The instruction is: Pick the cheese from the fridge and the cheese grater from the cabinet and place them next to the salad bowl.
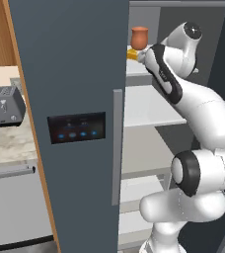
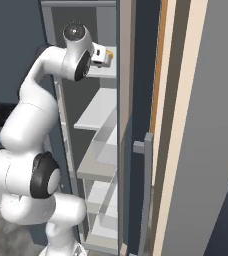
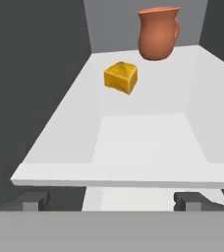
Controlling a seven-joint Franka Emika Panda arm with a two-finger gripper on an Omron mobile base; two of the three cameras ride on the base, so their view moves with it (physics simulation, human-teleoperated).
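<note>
A: Two things sit on the white upper shelf of the tall dark blue-grey fridge: a small yellow-orange cheese wedge and, behind it, a terracotta-brown jar.

B: And the hand?

A: Released, fingers spread wide at the shelf's front edge, short of the cheese.

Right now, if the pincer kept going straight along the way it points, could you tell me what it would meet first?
Probably the small yellow-orange cheese wedge on the white fridge shelf, slightly right of centre ahead of the open pincer. The terracotta-brown jar stands further back to the right. Depth is hard to judge.
</note>
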